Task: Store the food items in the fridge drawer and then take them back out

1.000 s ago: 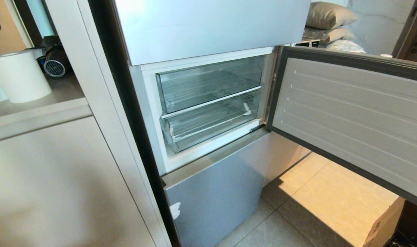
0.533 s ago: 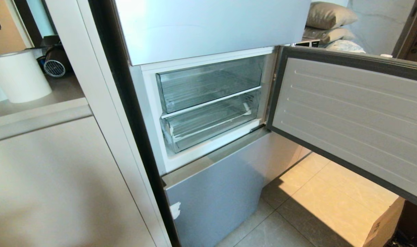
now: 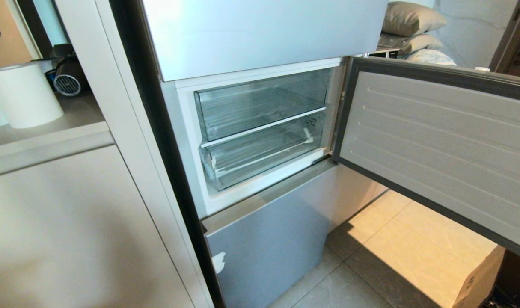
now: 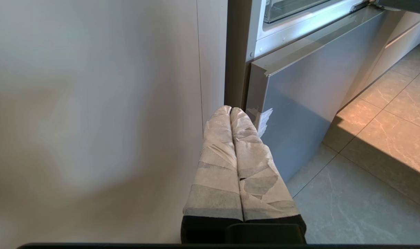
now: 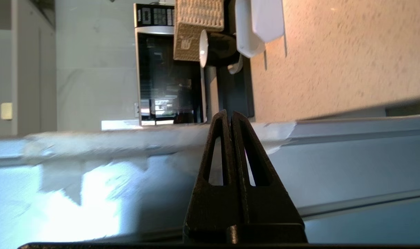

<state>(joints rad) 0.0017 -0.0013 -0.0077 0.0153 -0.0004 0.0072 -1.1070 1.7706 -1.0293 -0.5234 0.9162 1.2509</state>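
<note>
Facing the fridge, the head view shows the middle compartment with its door (image 3: 439, 149) swung wide to the right, ribbed inner liner toward the camera. Two clear bins sit pushed in, one above the other. The upper, deeper one is the fridge drawer (image 3: 260, 105); its ribbed floor shows through the transparent front wall. The shallower clear tray (image 3: 260, 154) sits directly below it. No food item is visible in either bin or anywhere else in this view. A pale blue upper front panel (image 3: 264, 34) closes the compartment above, and a lower front panel (image 3: 268, 244) the one below. A white cylindrical container (image 3: 24, 94) stands on the counter at far left. A cardboard box (image 3: 478, 278) rests on the tiled floor under the open door. Neither arm appears in this view.

The left wrist view shows the left gripper (image 4: 230, 110) low beside the cabinet side, near the corner of the lower front panel. Its fingers, wrapped in white tape, are pressed together and hold nothing.

The right wrist view shows the right gripper (image 5: 229, 113) with its black fingers closed tip to tip, empty. It points across a pale blue glossy surface toward a microwave (image 5: 168, 72) and a woven basket (image 5: 199, 27) beyond.
</note>
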